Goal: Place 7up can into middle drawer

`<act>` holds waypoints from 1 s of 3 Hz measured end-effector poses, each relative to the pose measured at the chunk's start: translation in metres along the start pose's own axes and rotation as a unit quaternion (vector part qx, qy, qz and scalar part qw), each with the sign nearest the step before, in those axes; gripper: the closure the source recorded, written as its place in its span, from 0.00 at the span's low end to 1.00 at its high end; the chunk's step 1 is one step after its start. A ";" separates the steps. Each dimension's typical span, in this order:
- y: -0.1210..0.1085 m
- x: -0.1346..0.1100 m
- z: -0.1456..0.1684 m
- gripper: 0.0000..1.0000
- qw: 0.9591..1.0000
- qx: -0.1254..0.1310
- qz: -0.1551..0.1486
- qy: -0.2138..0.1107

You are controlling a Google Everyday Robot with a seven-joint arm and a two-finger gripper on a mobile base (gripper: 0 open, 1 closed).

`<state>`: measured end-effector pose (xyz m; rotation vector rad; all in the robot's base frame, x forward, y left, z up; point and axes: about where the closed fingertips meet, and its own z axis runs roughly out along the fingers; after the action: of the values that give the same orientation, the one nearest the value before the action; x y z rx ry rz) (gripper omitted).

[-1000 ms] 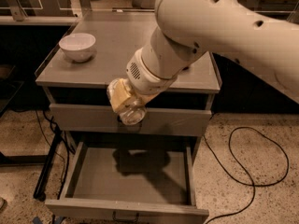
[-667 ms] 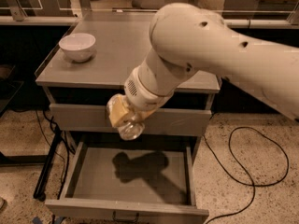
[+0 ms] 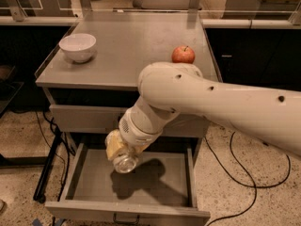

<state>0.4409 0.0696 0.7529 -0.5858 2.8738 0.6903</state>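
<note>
My gripper (image 3: 120,155) hangs at the end of the big white arm, over the back left part of the open middle drawer (image 3: 84,192). It is shut on the 7up can (image 3: 125,163), whose shiny round metal end faces the camera. The can is held above the drawer's flat grey floor, and its shadow falls on the floor just right of it. The drawer is pulled far out, and its front panel with a small dark bar handle (image 3: 126,218) sits at the bottom edge.
A white bowl (image 3: 77,46) stands at the left of the cabinet top (image 3: 127,46). A red apple (image 3: 183,54) sits at its right edge. The shut top drawer front (image 3: 80,118) lies above the open one. Black cables trail on the speckled floor on both sides.
The arm has swung down, uncovering the apple. The gripper with the can has dropped from the top drawer front's height to just above the open drawer's floor.
</note>
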 end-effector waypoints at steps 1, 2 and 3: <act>-0.002 0.003 0.009 1.00 1.000 -0.003 0.006 0.004; -0.002 0.008 0.019 1.00 1.000 -0.003 0.017 0.008; -0.012 0.016 0.046 1.00 0.999 -0.002 0.054 0.000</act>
<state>0.4328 0.0757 0.7037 -0.4332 2.9218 0.7096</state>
